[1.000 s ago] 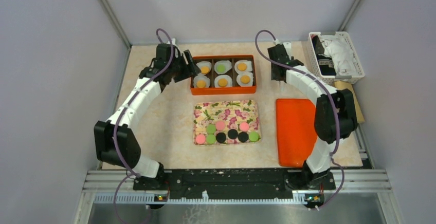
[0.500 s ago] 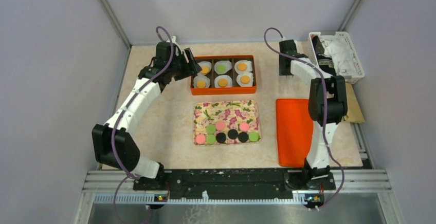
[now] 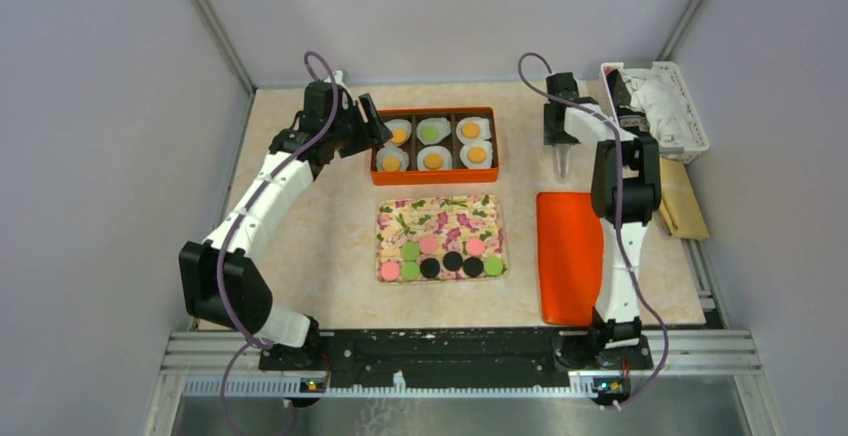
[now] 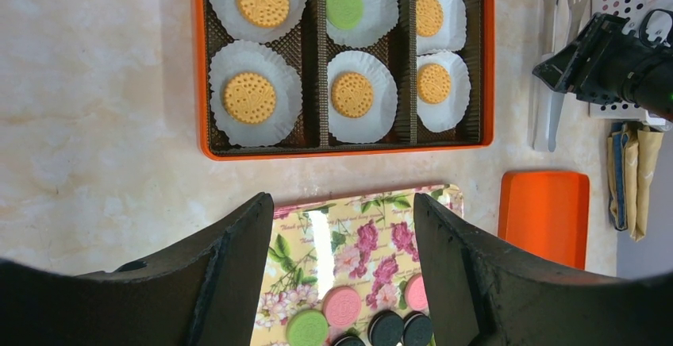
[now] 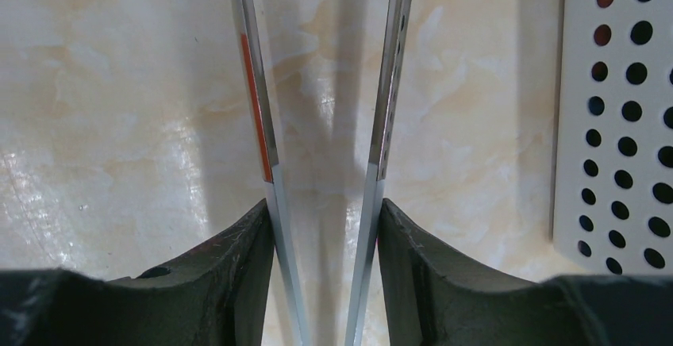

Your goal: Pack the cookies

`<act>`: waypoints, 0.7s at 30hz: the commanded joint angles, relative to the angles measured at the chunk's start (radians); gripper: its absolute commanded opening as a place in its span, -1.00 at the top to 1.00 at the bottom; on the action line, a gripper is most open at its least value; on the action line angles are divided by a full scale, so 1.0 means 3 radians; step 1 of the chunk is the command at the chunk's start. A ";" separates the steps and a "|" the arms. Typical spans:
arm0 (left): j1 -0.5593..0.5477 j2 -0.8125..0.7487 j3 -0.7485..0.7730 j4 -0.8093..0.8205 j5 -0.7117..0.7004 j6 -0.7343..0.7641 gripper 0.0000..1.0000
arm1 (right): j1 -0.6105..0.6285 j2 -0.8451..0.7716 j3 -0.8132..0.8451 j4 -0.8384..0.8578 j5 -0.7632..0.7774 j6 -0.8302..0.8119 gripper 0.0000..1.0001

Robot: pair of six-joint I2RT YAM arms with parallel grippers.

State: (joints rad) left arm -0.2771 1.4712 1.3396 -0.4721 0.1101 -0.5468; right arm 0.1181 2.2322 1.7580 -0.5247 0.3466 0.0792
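Note:
Several cookies (image 3: 441, 259) in pink, green and black lie in two rows on the floral tray (image 3: 440, 218); some also show in the left wrist view (image 4: 343, 305). The orange box (image 3: 435, 174) holds white paper cups with orange cookies (image 4: 249, 98) and one green cookie (image 4: 344, 5). My left gripper (image 3: 372, 136) hangs open and empty by the box's left end, above the tray's far edge (image 4: 343, 203). My right gripper (image 3: 560, 141) is part open, with metal tongs (image 5: 393, 84) between its fingers. The tongs (image 3: 562, 163) point toward the orange lid.
An orange lid (image 3: 575, 256) lies flat right of the tray. A white perforated basket (image 3: 655, 106) with cloth and dark items stands at the back right, close to the right gripper. A brown cloth (image 3: 682, 206) lies at the right edge.
My right arm has swung right and folded back toward the basket, and its fingers now stand part open round the tongs. My left arm has hardly moved.

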 commanded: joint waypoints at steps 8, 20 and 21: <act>-0.0026 0.0051 -0.0019 0.0070 -0.0046 0.0086 -0.44 | -0.0037 0.0111 0.0205 -0.0012 0.0050 0.0077 -0.02; -0.0052 -0.0076 -0.0142 0.0239 0.0004 0.0181 -0.46 | -0.0040 -0.0205 0.0081 0.0184 -0.0179 0.0133 -0.42; -0.0053 -0.0083 -0.0154 0.0245 0.0009 0.0181 -0.46 | -0.0037 -0.0250 0.0071 0.0200 -0.0198 0.0141 -0.42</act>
State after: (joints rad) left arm -0.2867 1.4818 1.3064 -0.4549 0.1005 -0.5133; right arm 0.1139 2.2559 1.7935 -0.5053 0.3283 0.1055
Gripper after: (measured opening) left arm 0.727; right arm 0.706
